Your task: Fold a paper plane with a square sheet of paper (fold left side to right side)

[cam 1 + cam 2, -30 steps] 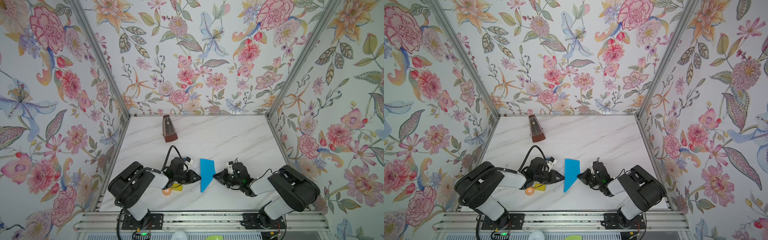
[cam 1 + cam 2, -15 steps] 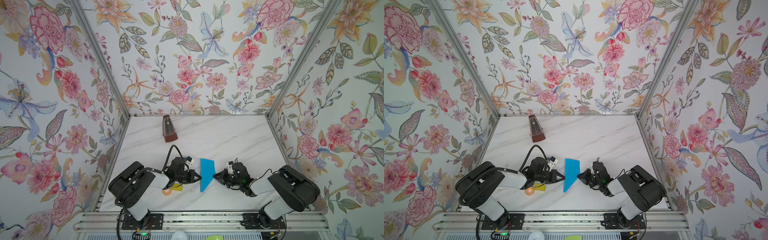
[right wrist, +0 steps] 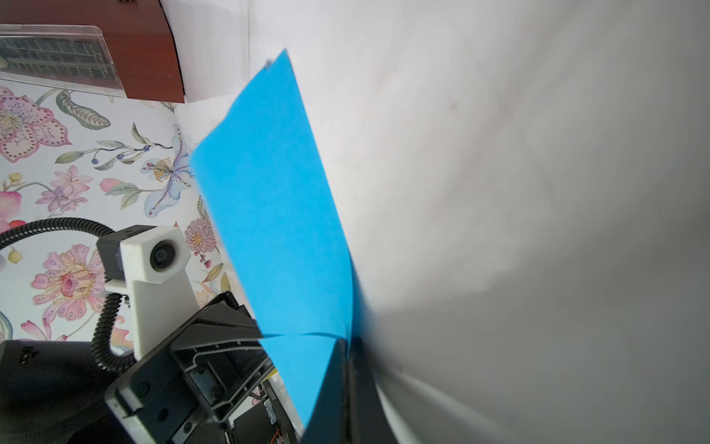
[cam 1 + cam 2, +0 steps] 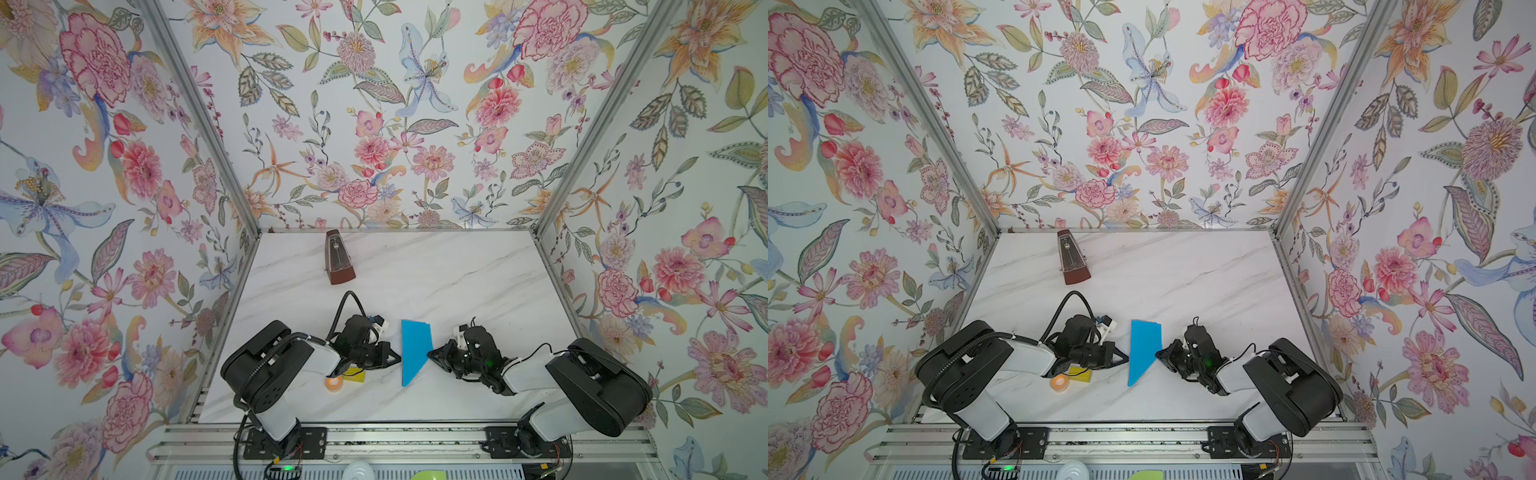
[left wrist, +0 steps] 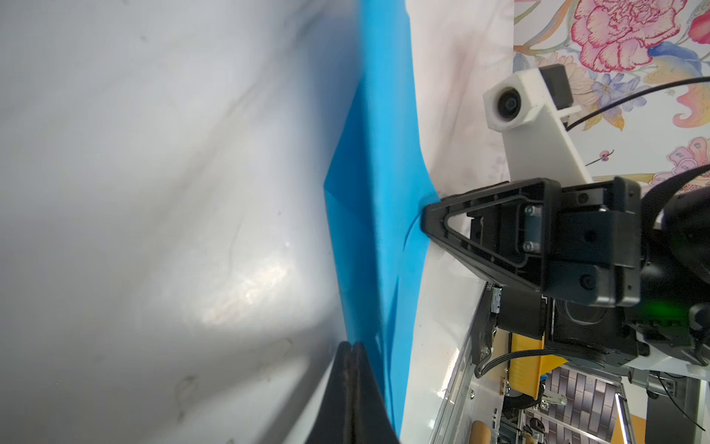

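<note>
The square sheet of paper (image 4: 413, 349) is bright blue and folded into a narrow shape with a slanted lower right edge. It lies near the table's front, between my two grippers, in both top views (image 4: 1144, 349). My left gripper (image 4: 398, 356) lies on its side, shut on the sheet's left edge (image 5: 384, 192), as the left wrist view (image 5: 351, 348) shows. My right gripper (image 4: 430, 354) is shut on the right edge, which runs in between its jaws (image 3: 347, 344) and lifts slightly (image 3: 276, 211). No finished paper plane is in view.
A brown metronome (image 4: 338, 259) stands at the back left of the marble table (image 4: 478, 282). An orange tape roll (image 4: 332, 383) and a small yellow block (image 4: 353, 374) lie under my left arm near the front edge. Flowered walls close in three sides.
My left gripper's jaws have closed at the sheet's left edge. Both arms' elbows and the sheet have shifted slightly.
</note>
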